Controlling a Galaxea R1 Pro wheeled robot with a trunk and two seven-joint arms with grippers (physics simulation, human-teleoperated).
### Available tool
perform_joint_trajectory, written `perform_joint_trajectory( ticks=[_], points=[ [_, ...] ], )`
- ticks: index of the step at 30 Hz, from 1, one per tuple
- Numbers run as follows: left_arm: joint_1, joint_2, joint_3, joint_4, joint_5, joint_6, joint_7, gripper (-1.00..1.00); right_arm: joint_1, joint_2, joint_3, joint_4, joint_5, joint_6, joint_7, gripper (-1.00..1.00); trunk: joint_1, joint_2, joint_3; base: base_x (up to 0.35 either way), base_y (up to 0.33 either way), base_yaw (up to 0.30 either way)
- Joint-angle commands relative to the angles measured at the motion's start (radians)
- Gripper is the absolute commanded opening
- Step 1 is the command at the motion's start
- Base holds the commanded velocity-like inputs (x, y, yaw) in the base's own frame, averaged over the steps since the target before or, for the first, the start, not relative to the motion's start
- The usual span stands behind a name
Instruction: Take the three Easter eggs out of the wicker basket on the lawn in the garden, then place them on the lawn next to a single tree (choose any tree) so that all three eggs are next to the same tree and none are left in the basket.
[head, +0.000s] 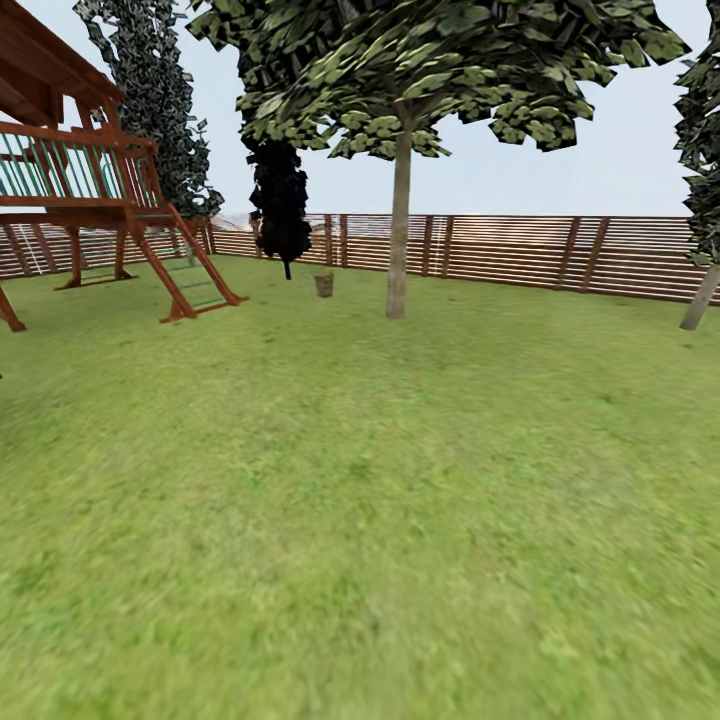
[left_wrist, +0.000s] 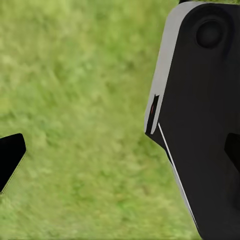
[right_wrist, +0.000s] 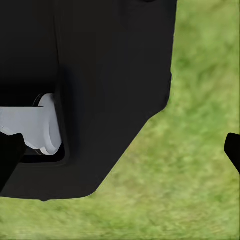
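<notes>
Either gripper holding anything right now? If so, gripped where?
Nothing held, as far as the wrist views show. Between the left fingertips there is only lawn and robot body; likewise between the right fingertips. No egg in either.

Body panel beside left fingertip: black, glossy, rounded, edged with a light grey rim, a thin white seam and a small red mark.
Panel recess: a round dark dimple.
Fingertips (left_wrist: 10, 157): black, angular wedges.
Body beside right fingertip (right_wrist: 232, 150): black housing enclosing a pale grey cylinder.
</notes>
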Motion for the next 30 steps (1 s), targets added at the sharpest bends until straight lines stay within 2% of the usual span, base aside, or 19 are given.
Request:
perform_joint_trajectory(
  ticks=[1,30],
  points=[
    [0.0,0.0,-0.002,-0.001,0.006,-0.002,0.001,1.0,0.0,0.0,-0.001,0.0,0.0,-0.003,-0.001,1.0,0.001,-0.002,-0.001,0.267,0.229,0.0],
    [0.0,0.0,-0.003,-0.001,-0.003,-0.002,-0.001,1.0,0.0,0.0,-0.001,0.0,0.0,-0.002,-0.001,1.0,0.001,-0.002,-0.001,0.267,0.232,0.0]
  ],
)
